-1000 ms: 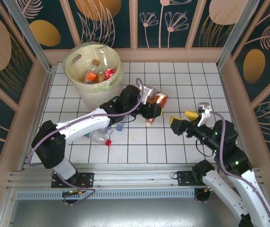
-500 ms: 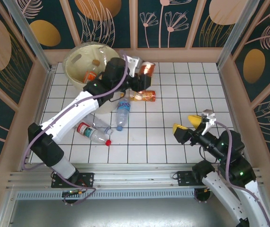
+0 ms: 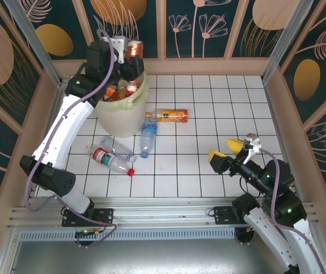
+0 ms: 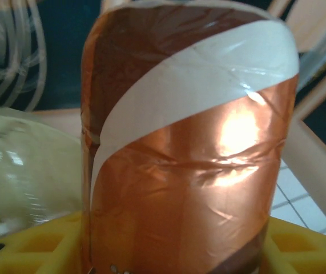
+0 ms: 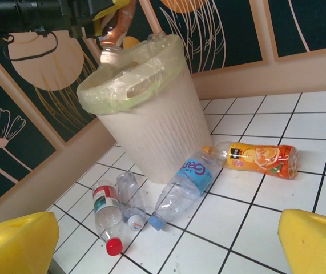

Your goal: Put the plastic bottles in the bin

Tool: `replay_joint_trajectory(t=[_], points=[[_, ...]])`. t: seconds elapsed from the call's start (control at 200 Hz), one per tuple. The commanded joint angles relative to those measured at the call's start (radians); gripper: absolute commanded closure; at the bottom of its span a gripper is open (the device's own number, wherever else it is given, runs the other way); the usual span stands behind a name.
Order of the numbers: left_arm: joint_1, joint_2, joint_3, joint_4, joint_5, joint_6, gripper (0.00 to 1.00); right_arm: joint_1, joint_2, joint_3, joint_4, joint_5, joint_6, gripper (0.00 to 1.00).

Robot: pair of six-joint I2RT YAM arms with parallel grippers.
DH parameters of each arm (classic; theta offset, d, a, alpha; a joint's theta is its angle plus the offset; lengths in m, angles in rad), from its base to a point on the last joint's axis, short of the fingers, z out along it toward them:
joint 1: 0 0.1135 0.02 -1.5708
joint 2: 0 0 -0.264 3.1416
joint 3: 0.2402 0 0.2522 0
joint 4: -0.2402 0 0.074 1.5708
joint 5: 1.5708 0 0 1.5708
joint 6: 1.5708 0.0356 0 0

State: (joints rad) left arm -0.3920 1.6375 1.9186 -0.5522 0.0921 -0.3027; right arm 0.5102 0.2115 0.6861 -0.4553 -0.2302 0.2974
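Over the far side of the bin point(image 3: 123, 117), the left gripper point(image 3: 128, 58) clamped a copper-labelled bottle point(image 3: 133, 49) nearly upright, neck pointing down toward the bin's mouth. On the tiles beside the bin an orange-labelled bottle point(image 3: 171, 116) lay crosswise, cap toward the bin, while the right gripper point(image 3: 225, 148) hung wide open, well apart.

White tiled floor point(image 3: 180, 165) with dark grout, enclosed by dark teal walls point(image 3: 220, 23) bearing tan floral motifs.
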Motion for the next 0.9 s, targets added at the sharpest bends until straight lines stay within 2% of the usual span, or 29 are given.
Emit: replay_joint_trajectory(t=[0.0,0.245,0.415,0.681,0.896], points=[[0.057,0.023,0.063,-0.057,-0.047,0.042,0.44,-0.006,-0.015,-0.010,0.043,0.013,0.007,0.01],[0.154,0.115,0.074,-0.056,-0.085,0.058,0.44,-0.006,-0.018,-0.008,0.030,0.015,0.009,0.01],[0.223,0.150,0.014,-0.011,-0.085,0.035,0.45,-0.006,-0.017,-0.008,0.027,0.025,0.008,0.01],[0.229,0.147,-0.133,0.096,-0.074,-0.003,0.43,-0.005,-0.015,-0.010,0.024,0.033,0.008,0.01],[0.231,0.170,-0.131,0.073,-0.079,-0.035,0.36,-0.006,-0.012,-0.010,0.023,0.035,0.009,0.01]])
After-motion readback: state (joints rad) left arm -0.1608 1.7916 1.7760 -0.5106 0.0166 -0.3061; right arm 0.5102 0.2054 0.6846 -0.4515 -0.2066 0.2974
